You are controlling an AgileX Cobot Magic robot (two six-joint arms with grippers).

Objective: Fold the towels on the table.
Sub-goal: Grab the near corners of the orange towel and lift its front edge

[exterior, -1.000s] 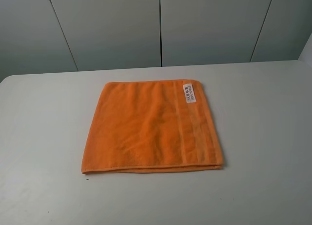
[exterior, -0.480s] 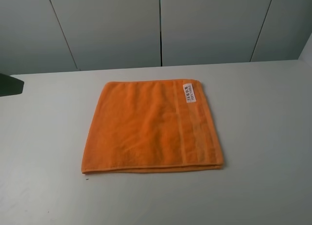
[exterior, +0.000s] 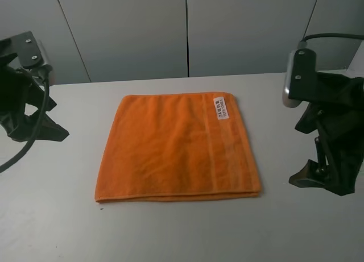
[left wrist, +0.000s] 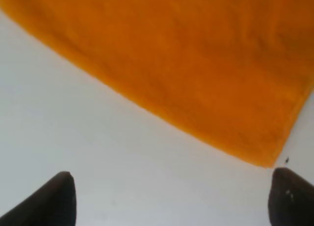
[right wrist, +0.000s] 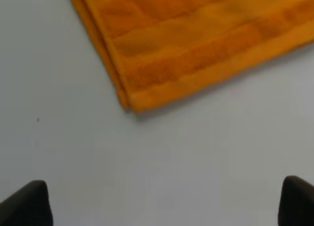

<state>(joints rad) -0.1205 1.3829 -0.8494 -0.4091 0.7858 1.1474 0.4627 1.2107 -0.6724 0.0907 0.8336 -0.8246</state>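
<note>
The orange towel [exterior: 176, 148] lies flat on the white table [exterior: 170, 233], near its middle, with its near edge showing two stacked layers. Its white label [exterior: 220, 108] is at the far right corner, beside the woven border band. My left gripper [exterior: 35, 132] hovers over the table left of the towel, open and empty; the left wrist view shows its fingertips [left wrist: 59, 196] wide apart near the towel's [left wrist: 196, 64] edge. My right gripper [exterior: 325, 185] hovers right of the towel's near right corner, open and empty; the right wrist view shows that layered corner [right wrist: 132, 101].
Grey wall panels [exterior: 187, 29] stand behind the table's far edge. A black cable [exterior: 23, 142] hangs from the left arm. Bare tabletop surrounds the towel on all sides.
Both arms have come into view, the left from the left edge and the right from the right. The towel has not moved.
</note>
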